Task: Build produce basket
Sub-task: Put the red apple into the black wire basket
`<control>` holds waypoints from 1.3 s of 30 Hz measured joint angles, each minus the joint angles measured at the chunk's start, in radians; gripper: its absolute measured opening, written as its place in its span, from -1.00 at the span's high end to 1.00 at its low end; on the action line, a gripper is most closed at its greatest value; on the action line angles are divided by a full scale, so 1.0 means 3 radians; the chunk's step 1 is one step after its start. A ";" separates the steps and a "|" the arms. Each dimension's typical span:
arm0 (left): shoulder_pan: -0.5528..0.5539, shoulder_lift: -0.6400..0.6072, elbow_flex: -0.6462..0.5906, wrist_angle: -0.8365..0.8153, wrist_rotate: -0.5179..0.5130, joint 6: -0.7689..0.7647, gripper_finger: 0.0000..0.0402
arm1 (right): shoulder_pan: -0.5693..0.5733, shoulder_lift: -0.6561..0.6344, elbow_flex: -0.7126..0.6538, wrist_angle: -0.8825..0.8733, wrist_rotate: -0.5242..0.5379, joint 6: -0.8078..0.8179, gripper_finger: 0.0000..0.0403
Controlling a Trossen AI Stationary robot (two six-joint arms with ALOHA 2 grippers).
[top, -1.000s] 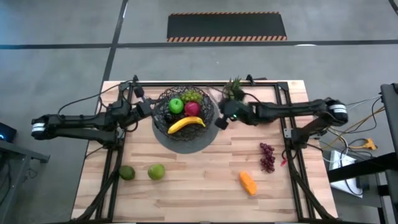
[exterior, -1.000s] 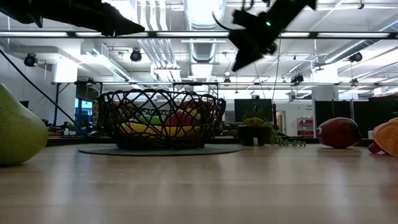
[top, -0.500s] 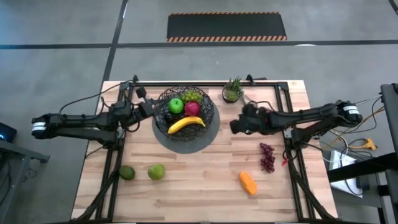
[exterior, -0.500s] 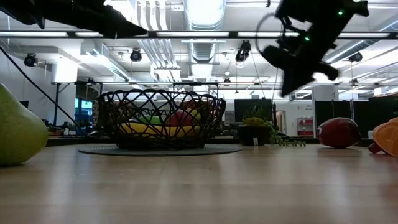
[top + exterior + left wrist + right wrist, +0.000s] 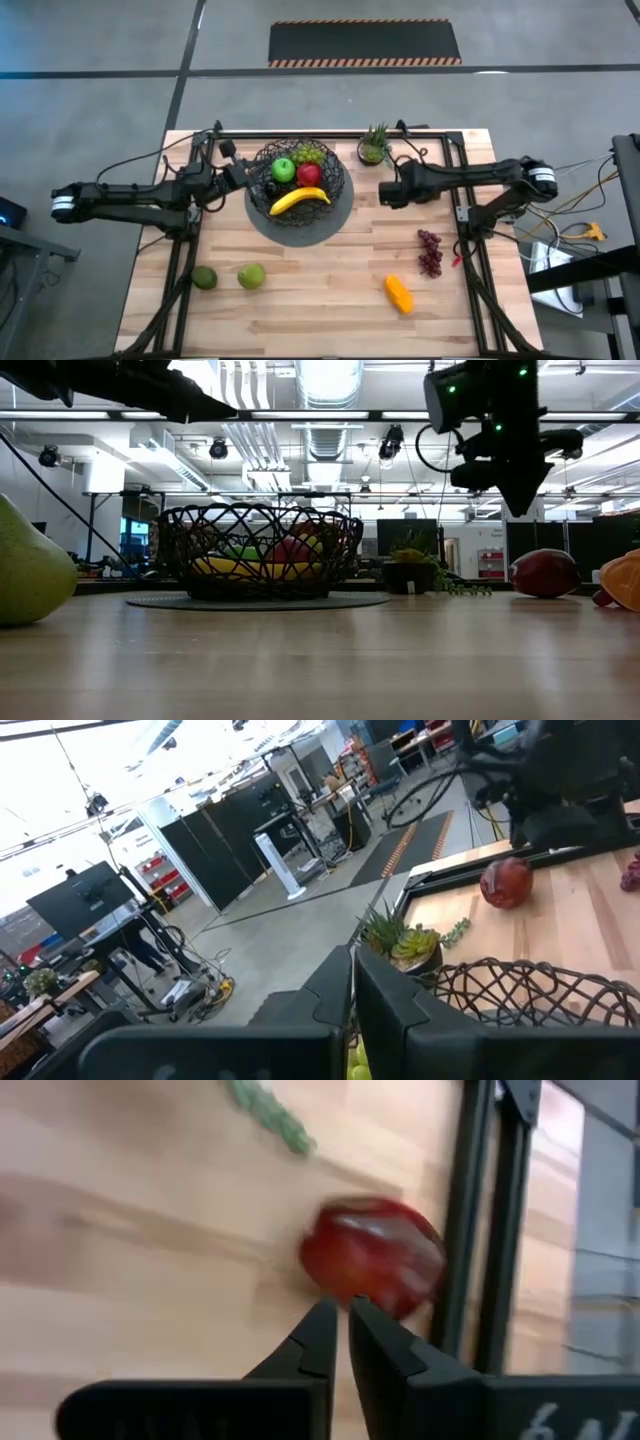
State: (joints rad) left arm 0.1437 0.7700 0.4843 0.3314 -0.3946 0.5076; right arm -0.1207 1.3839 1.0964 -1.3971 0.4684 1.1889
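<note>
The black wire basket [image 5: 297, 186] stands on its grey base and holds a banana [image 5: 299, 200], a green apple [image 5: 284, 169], a red apple [image 5: 309, 174] and green grapes [image 5: 311, 154]. My left gripper [image 5: 242, 173] hovers shut at the basket's left rim, seen also in the left wrist view [image 5: 353, 982]. My right gripper [image 5: 386, 192] is shut, raised right of the basket and pointing down [image 5: 522, 507]. Past its fingertips [image 5: 338, 1312] a second red apple [image 5: 375, 1260] lies on the table, untouched; my right arm hides it in the high view.
A pear [image 5: 251, 275] and a lime [image 5: 204, 278] lie near the table's front left. Purple grapes [image 5: 430, 250] and an orange piece [image 5: 399, 294] lie front right. A potted plant [image 5: 375, 148] stands behind the right gripper. A black rail [image 5: 482, 1230] runs beside the loose apple.
My right gripper has moved from the basket's right rim toward the table's right edge. It has tipped from slanting to pointing more steeply down. The left arm and the fruit have kept still.
</note>
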 joint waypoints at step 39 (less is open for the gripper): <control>0.0000 0.0006 -0.0003 -0.0020 -0.0013 0.0020 1.00 | -0.1008 0.0928 0.0202 -0.0275 -0.0691 -0.3579 -0.67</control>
State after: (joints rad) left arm 0.1436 0.7719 0.4835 0.3254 -0.3987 0.5137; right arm -0.4231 1.6624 1.1568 -1.4796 0.2610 0.1153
